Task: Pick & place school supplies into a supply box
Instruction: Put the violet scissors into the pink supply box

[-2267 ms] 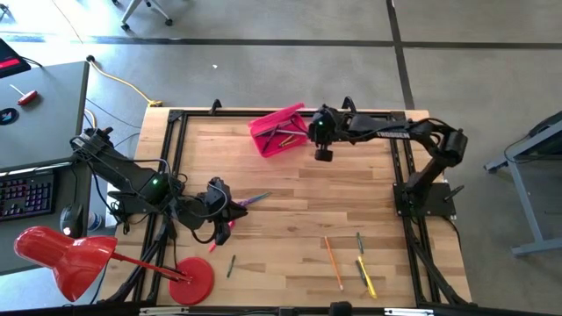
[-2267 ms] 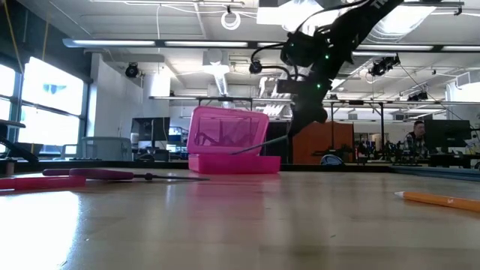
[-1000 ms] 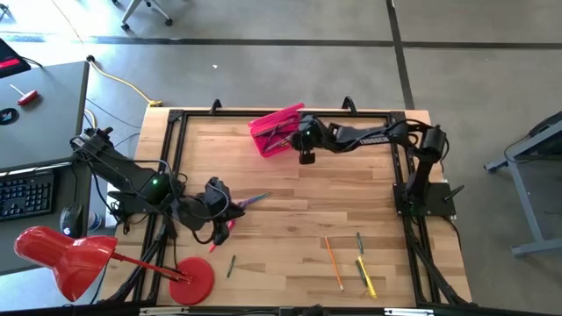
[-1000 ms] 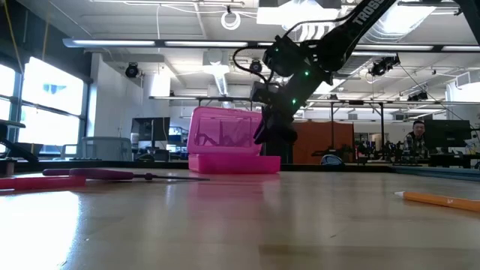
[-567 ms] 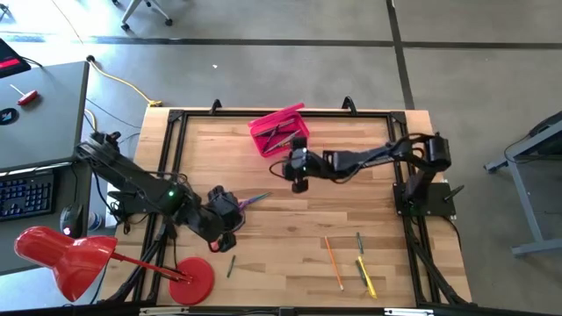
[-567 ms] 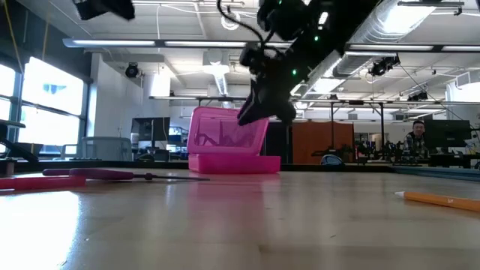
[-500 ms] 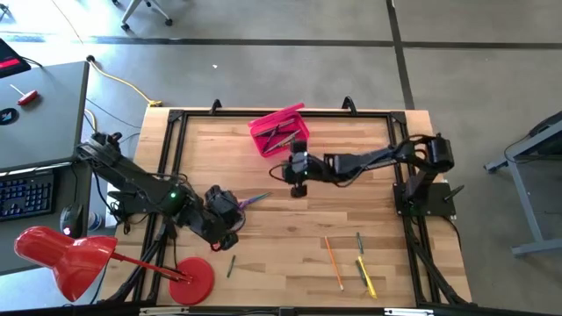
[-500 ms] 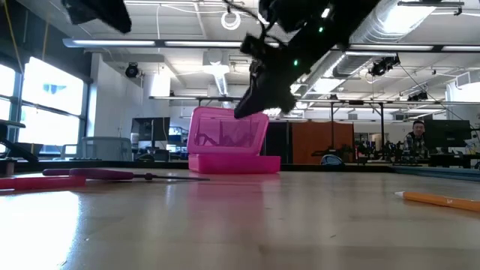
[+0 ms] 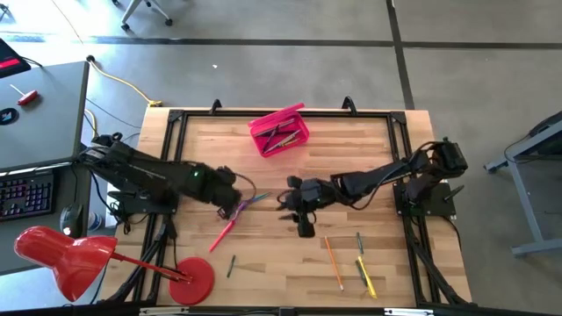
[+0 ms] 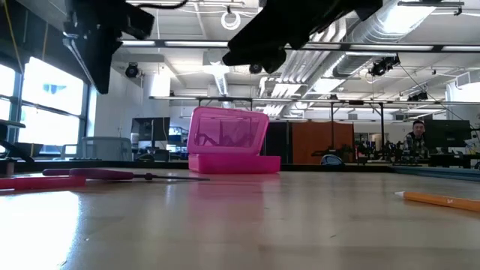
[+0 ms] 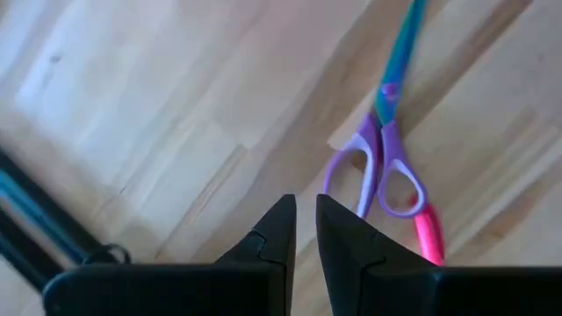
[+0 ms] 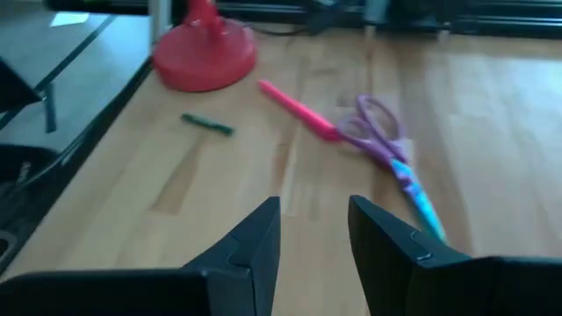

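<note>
Right gripper (image 9: 305, 230) withdrawn from supply box (image 9: 279, 132) at table's far edge to table centre; fingers parted, nothing held. Left gripper (image 9: 230, 209) shifted over purple-handled scissors (image 11: 385, 158); fingers narrowly parted, empty, scissors just beyond tips. Pink pen (image 9: 222, 233) touching scissor handles.

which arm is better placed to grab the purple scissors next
Left. The left gripper hangs right beside the purple scissors, empty, fingers nearly together. The right gripper is open but sits farther off, mid-table.
</note>
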### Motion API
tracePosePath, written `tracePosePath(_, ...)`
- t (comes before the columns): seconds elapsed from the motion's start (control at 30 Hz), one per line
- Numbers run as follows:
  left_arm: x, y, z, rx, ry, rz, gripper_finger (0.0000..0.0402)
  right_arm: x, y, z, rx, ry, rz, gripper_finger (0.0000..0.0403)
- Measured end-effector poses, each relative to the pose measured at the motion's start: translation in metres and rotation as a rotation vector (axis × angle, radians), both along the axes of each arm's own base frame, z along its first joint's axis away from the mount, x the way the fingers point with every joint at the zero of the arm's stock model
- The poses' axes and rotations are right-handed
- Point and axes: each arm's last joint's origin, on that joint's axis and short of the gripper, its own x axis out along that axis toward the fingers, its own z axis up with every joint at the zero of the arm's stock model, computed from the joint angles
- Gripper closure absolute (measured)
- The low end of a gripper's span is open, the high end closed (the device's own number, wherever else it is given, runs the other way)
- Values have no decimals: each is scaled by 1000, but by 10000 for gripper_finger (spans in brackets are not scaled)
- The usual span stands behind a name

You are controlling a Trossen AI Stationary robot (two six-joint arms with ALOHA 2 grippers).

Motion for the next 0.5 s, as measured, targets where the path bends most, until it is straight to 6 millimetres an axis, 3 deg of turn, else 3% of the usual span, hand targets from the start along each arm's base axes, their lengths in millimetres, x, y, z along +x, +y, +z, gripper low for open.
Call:
tracePosePath(0.1, 6, 11, -6, -58, 0, -40, 321, -2, 11, 0, 0, 1, 32, 289)
tracePosePath(0.27, 9, 21, -31, -150, 4, -81, 321, -7, 26, -1, -5, 17, 71, 289)
tracePosePath(0.4, 12, 18, -53, -269, -65, -113, 321, -9, 33, -1, -5, 17, 92, 289)
tracePosePath(0.5, 19, 10, -56, -364, -152, -156, 321, -9, 36, -1, -5, 16, 99, 289)
